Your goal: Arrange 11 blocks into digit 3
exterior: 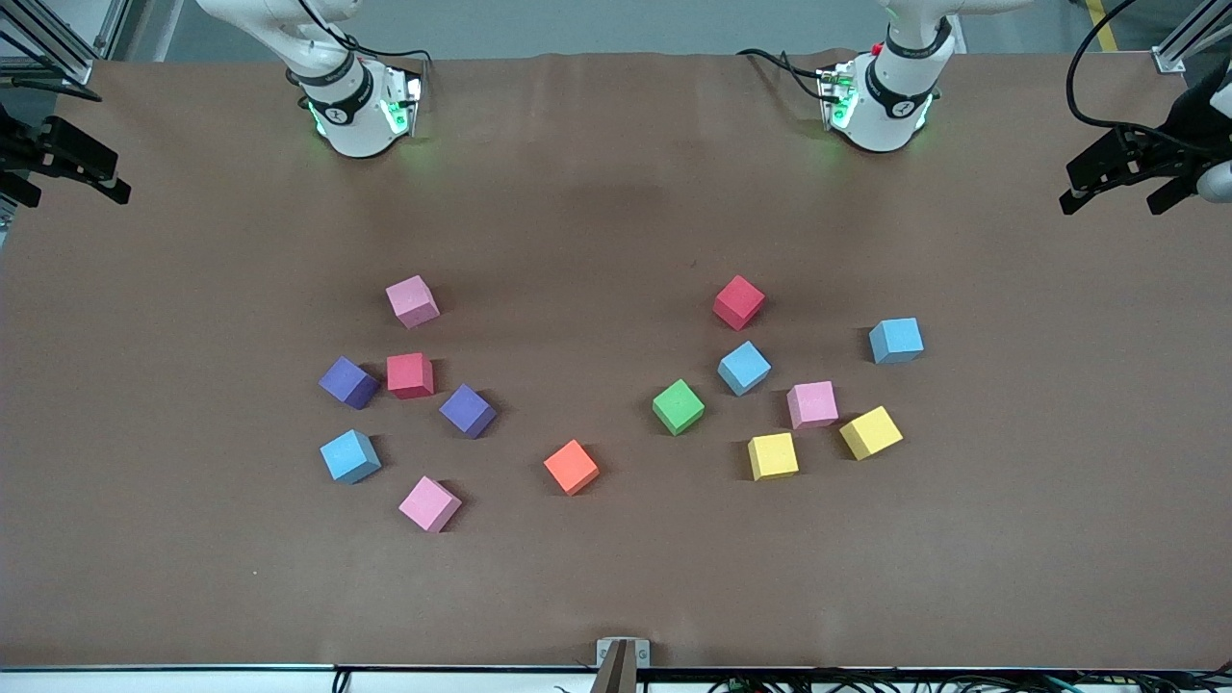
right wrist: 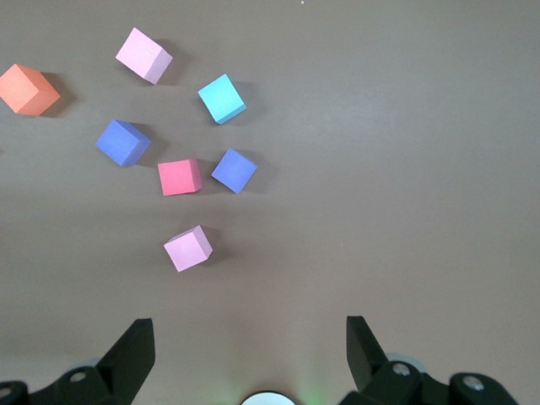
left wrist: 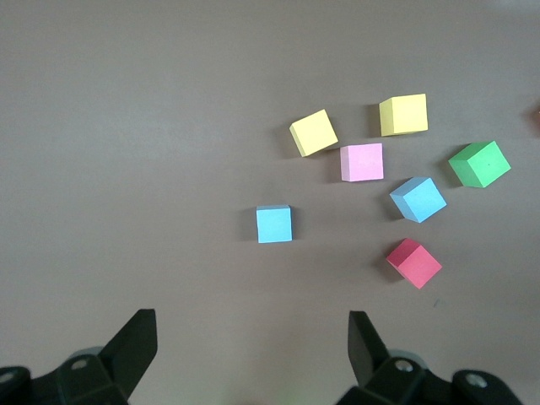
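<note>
Several foam blocks lie scattered and apart on the brown table (exterior: 616,221), in two loose groups. Toward the right arm's end are a pink block (exterior: 412,301), a red one (exterior: 410,374), two purple ones (exterior: 347,382) (exterior: 468,410), a light blue one (exterior: 349,456) and another pink one (exterior: 429,503). An orange block (exterior: 571,467) sits between the groups. Toward the left arm's end are green (exterior: 678,406), red (exterior: 738,301), light blue (exterior: 743,368) (exterior: 895,340), pink (exterior: 812,404) and yellow (exterior: 773,455) (exterior: 870,432) blocks. My left gripper (left wrist: 251,337) and right gripper (right wrist: 251,337) hang open and empty near their bases, over bare table.
My black grippers stick in over both ends of the table (exterior: 67,159) (exterior: 1126,173). A small metal bracket (exterior: 623,654) sits at the table edge nearest the front camera. Cables run beside both arm bases.
</note>
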Controlling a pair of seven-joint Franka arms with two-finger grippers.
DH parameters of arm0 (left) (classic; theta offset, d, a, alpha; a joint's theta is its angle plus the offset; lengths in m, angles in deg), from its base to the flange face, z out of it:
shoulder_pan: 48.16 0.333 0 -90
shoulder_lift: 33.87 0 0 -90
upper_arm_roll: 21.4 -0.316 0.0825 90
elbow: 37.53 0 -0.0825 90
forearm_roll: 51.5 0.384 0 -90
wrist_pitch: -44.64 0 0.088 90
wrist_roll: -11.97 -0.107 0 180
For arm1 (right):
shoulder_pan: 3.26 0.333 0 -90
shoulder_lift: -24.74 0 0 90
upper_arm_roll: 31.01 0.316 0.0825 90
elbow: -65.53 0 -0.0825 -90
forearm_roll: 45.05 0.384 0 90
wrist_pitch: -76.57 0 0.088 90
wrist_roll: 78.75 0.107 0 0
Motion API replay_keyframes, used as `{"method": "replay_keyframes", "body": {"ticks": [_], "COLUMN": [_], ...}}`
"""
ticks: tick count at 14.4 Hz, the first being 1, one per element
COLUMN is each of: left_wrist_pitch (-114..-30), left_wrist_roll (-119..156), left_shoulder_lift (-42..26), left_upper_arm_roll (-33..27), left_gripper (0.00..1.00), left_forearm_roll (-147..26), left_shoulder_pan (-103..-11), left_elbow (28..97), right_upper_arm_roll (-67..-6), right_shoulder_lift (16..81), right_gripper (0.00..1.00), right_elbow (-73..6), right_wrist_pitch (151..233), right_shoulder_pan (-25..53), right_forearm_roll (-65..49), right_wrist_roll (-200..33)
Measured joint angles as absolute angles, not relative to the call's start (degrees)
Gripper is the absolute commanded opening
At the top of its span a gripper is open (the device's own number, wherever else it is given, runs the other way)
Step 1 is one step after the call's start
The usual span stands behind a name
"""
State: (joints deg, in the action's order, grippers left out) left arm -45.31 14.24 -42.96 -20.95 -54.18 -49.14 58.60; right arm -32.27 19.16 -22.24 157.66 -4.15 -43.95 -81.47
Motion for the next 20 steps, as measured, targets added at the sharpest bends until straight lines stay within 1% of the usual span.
{"method": "replay_keyframes", "body": {"ticks": [10,12,16,20], "left_wrist_pitch": [-45.5,-45.2,-44.3,-44.3], "left_wrist_roll": [14.7,16.7,18.8,18.9], "left_shoulder_lift": [-42.7,-42.0,-38.3,-36.6], "left_upper_arm_roll": [-20.4,-19.0,-15.2,-14.1], "left_gripper": [1.0,1.0,1.0,1.0], "left_forearm_roll": [-54.2,-54.2,-54.3,-54.3], "left_shoulder_pan": [-49.5,-49.6,-49.8,-49.8], "left_elbow": [58.4,58.4,58.5,58.4], "right_upper_arm_roll": [-32.0,-32.0,-31.9,-32.0], "right_shoulder_lift": [19.3,19.3,19.3,19.4], "right_gripper": [1.0,1.0,1.0,1.0], "right_elbow": [-21.4,-21.4,-21.4,-22.0], "right_wrist_pitch": [157.8,157.8,156.8,156.0], "right_shoulder_pan": [-3.4,-3.4,-3.4,-3.4], "right_forearm_roll": [-45.2,-45.2,-44.9,-44.1], "right_wrist_roll": [-81.5,-81.5,-81.5,-81.4]}}
